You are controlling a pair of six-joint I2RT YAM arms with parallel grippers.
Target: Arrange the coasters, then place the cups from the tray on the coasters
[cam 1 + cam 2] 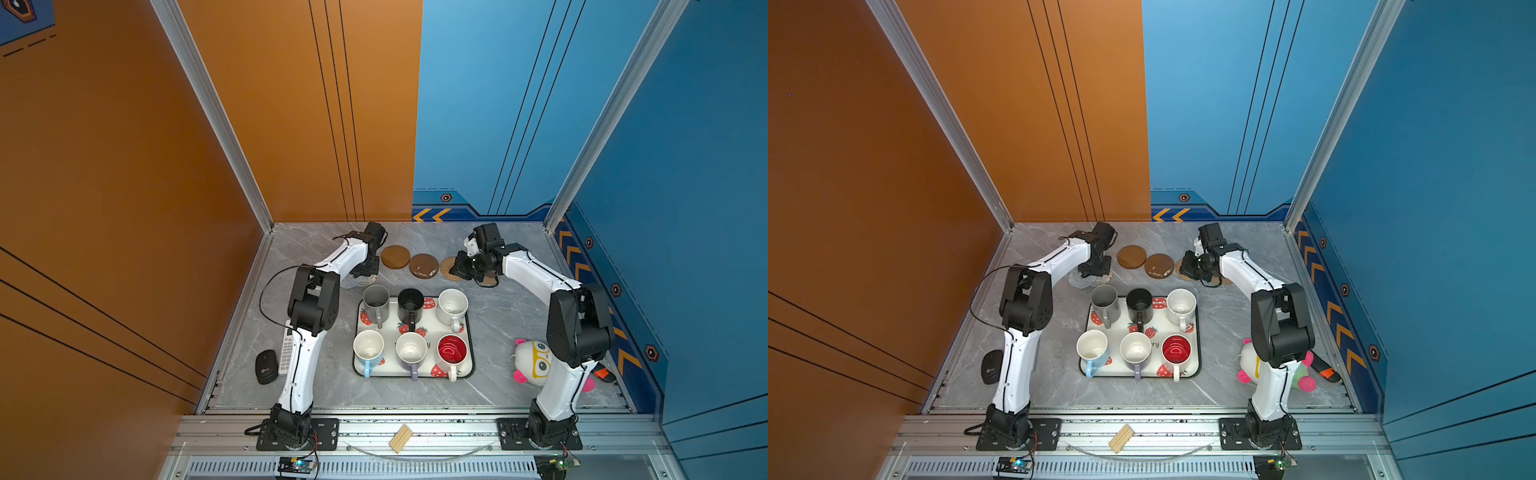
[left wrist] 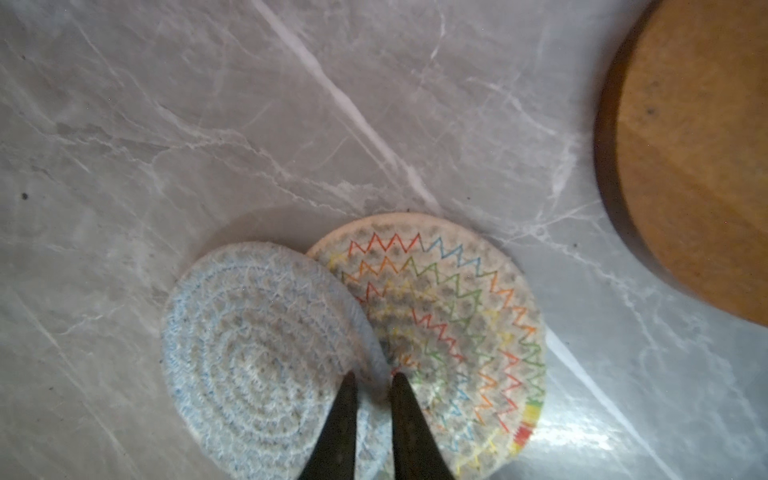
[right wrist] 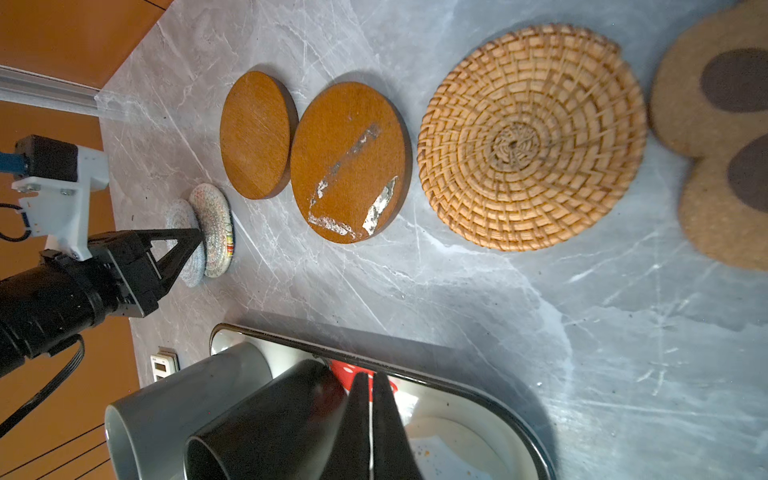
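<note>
While the left gripper (image 2: 375, 376) pinched the grey woven coaster (image 2: 257, 353) by its edge, a straight lift seemed wise to spare the cream woven coaster (image 2: 457, 324) beside its jaws; the right gripper (image 3: 371, 376) hung clenched, empty.

Six upright mugs (image 1: 411, 348) fill the tray (image 1: 392, 368); behind, grey coaster (image 2: 257, 357) overlaps cream coaster (image 2: 457, 316).

A black mouse (image 1: 266, 365) and white keypad (image 1: 286, 353) are lying near-left on the grey tabletop (image 1: 498, 324); a plush toy (image 1: 534, 361) is sitting near-right beside an orange-black object (image 1: 603, 374).
</note>
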